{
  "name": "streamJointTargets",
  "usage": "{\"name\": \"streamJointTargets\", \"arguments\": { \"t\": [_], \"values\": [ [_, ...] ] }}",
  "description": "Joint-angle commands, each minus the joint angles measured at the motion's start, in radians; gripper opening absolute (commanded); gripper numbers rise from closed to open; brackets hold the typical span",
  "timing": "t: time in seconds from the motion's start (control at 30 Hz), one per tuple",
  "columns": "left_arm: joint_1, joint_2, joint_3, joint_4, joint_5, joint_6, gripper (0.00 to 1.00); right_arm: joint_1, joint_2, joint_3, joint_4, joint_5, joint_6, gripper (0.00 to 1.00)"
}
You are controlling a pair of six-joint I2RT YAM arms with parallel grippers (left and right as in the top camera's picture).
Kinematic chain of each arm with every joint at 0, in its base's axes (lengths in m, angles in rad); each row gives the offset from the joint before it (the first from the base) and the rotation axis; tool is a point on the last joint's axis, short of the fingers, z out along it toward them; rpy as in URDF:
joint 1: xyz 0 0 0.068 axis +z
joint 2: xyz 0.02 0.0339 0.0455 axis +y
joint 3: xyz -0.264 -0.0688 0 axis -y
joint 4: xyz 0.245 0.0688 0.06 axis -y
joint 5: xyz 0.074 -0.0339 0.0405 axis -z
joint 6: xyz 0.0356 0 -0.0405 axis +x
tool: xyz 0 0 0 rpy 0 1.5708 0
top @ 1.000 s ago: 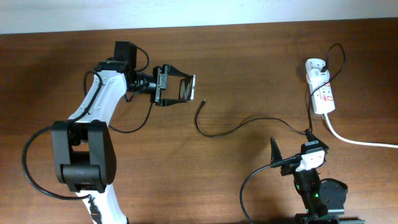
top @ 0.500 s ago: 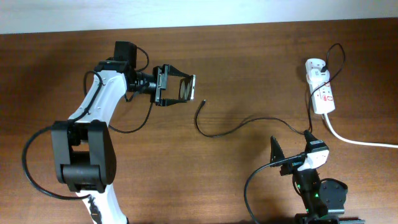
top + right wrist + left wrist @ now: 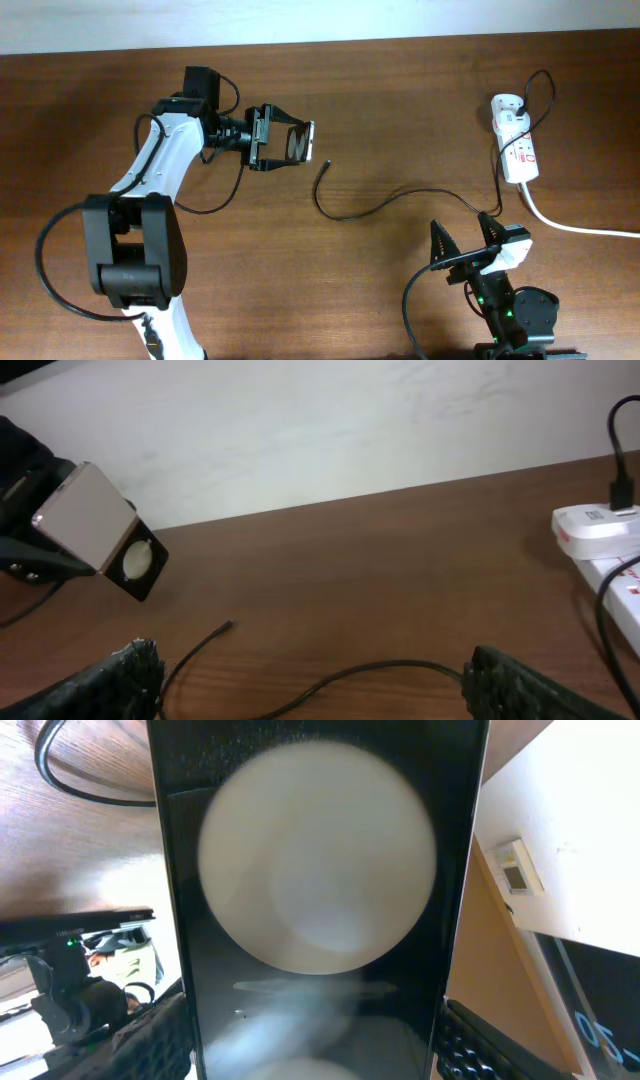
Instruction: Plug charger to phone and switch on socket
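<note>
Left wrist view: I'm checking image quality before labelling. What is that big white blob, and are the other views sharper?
Left wrist: soft-edged glare on the glossy phone, close and out of focus. Overhead: sharp, evenly lit. Right wrist: table sharp, wall bright but not blown out.

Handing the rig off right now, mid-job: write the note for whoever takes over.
Left gripper: shut on the small black glossy phone, held above the wooden table.
Right gripper: open, empty, close to the cable.
Thin black charger cable: loose on the table, plug tip free beside the phone; white adapter in the white power strip.
Done: phone gripped. Left: plug tip into phone, switch strip on; switch state unreadable.
</note>
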Motion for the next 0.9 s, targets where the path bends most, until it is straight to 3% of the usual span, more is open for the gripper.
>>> {"name": "streamJointTargets", "arguments": {
  "t": [0.0, 0.17, 0.5, 0.8, 0.87],
  "values": [
    [0.004, -0.003, 0.027, 0.003, -0.003, -0.008, 0.0, 0.006, -0.005, 0.02, -0.02, -0.079, 0.032, 0.99],
    [0.003, -0.003, 0.027, 0.011, -0.038, 0.035, 0.0, 0.006, 0.035, 0.064, -0.02, -0.11, 0.043, 0.99],
    [0.003, -0.003, 0.027, 0.034, -0.065, 0.123, 0.0, 0.006, 0.366, 0.317, -0.016, -0.23, 0.058, 0.99],
    [-0.003, -0.003, 0.027, 0.056, -0.063, 0.141, 0.0, 0.006, 0.705, 0.584, -0.021, -0.581, 0.058, 0.99],
    [-0.006, -0.003, 0.027, 0.058, -0.063, 0.141, 0.0, 0.005, 0.811, 0.719, -0.155, -0.632, 0.058, 0.99]
  ]
}}
